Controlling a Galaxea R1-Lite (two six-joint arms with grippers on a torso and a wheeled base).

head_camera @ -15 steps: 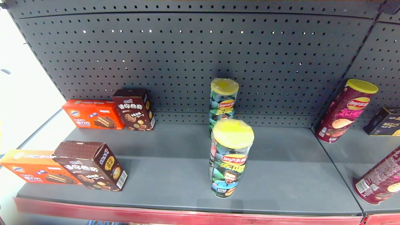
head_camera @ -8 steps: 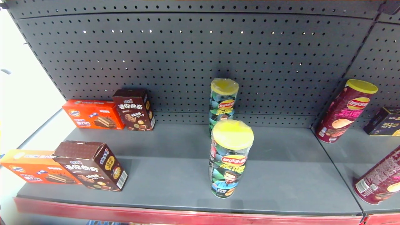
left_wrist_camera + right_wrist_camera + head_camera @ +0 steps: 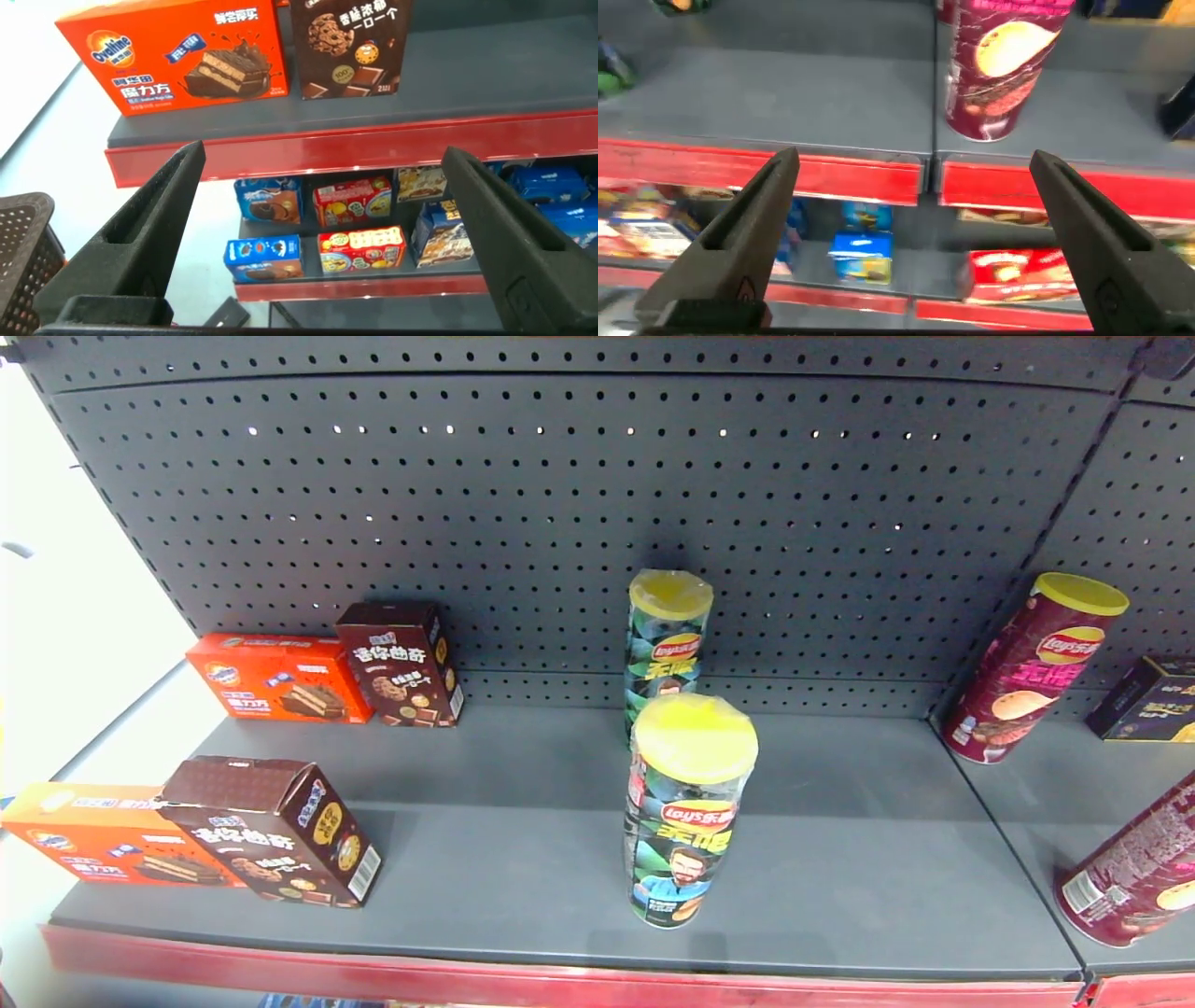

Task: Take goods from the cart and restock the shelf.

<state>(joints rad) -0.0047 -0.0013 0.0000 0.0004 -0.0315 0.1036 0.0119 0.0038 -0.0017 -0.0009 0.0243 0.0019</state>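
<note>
Our left end effector and right end effector hang released and empty before the red lip of the shelf — low, we judge, for reaching the cart. Chip cans and boxes stand front-to-back, labels outward, leaving gaps to fill.

A shop: pegboard-backed shelf with red edge stocked with snack boxes and chip cans
</note>
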